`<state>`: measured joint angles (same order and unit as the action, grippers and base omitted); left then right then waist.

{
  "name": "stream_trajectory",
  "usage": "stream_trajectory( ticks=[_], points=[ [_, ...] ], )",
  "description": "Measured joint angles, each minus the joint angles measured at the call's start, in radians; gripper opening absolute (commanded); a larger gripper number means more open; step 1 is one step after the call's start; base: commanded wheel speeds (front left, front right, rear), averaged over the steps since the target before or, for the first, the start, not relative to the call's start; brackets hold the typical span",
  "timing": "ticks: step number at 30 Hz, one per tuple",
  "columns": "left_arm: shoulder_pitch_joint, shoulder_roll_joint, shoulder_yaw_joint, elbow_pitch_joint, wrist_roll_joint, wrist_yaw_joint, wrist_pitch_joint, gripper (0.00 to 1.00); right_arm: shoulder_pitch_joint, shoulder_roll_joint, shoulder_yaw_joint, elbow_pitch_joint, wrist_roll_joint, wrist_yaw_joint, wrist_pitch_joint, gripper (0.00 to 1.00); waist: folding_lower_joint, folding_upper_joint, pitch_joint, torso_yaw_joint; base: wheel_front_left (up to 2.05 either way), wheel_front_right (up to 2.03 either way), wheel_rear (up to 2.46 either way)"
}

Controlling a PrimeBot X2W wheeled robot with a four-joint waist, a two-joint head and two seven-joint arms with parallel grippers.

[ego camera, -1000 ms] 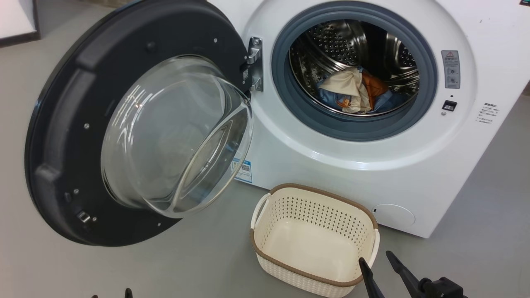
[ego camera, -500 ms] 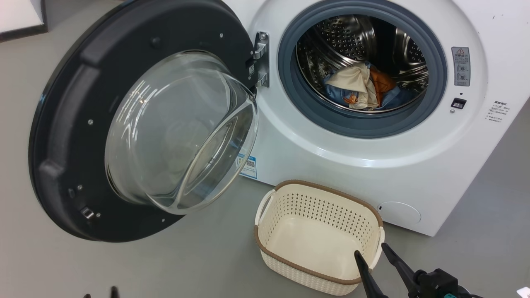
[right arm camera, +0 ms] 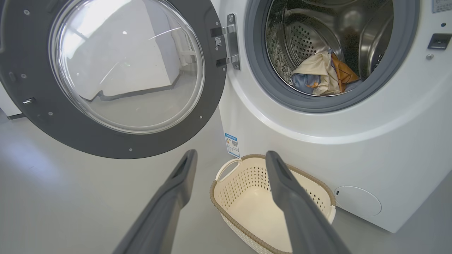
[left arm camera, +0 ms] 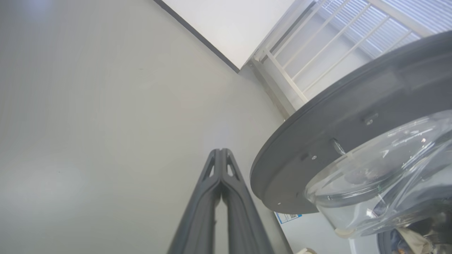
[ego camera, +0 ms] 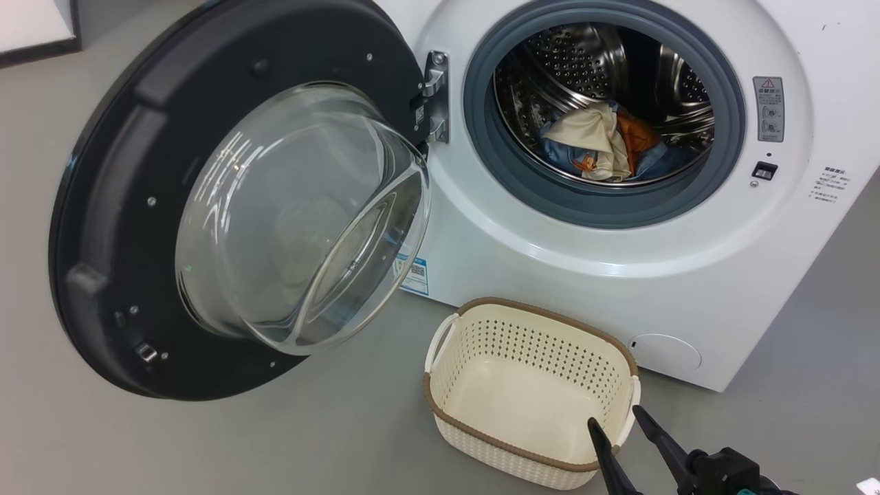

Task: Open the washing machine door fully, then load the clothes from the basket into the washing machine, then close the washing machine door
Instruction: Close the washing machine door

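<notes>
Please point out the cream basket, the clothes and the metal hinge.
Cream perforated plastic basket (ego camera: pixel 536 344): head view, perforated back wall.
Cream, blue and orange clothes (ego camera: pixel 591 137): head view, cream piece.
Metal door hinge (ego camera: pixel 437 96): head view, plate.

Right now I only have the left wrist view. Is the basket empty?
Observer: Yes. The basket shows a bare bottom in the head view.
Operator: Laundry all loaded?
Observer: The clothes lie inside the washing machine, none hanging out of the opening.
Operator: Other arm?
Observer: The right gripper is open and holds nothing; in the head view its tips show at the basket's near right corner.
</notes>
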<state>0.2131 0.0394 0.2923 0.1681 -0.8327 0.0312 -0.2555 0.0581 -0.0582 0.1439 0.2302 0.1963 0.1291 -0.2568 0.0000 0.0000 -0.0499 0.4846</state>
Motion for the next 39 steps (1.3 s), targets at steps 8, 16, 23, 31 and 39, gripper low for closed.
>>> stream_trajectory(
  ticks=[8,16,23,31,39],
  points=[
    [-0.235,0.092,0.294,0.022,-0.499,0.033,0.227,0.0,0.003,0.001,-0.001,0.001,0.0,0.0,0.0,1.0,0.0,0.0,0.008,0.006,0.0,0.0,0.0],
    [-0.519,0.314,0.411,0.225,-0.704,0.15,0.394,0.0,0.004,0.002,-0.002,0.006,0.0,0.0,0.0,1.0,0.0001,0.0,0.006,0.0,0.0,0.0,0.0],
    [-0.72,0.377,0.394,0.386,-0.766,0.147,0.467,0.0,0.051,0.005,-0.028,-0.002,0.0,0.0,0.0,1.0,0.0,0.0,-0.009,-0.013,0.0,0.0,0.0],
    [-0.793,0.416,0.35,0.505,-0.769,0.108,0.545,0.0,0.064,0.01,-0.026,-0.008,0.0,0.0,0.0,1.0,0.0,0.0,-0.008,-0.059,0.0,0.0,0.0],
    [-0.814,0.426,0.346,0.621,-0.781,0.05,0.598,0.0,0.064,-0.004,-0.023,-0.008,-0.002,0.0,0.0,1.0,0.0,0.0,0.008,-0.102,0.0,0.0,0.0]
  ],
)
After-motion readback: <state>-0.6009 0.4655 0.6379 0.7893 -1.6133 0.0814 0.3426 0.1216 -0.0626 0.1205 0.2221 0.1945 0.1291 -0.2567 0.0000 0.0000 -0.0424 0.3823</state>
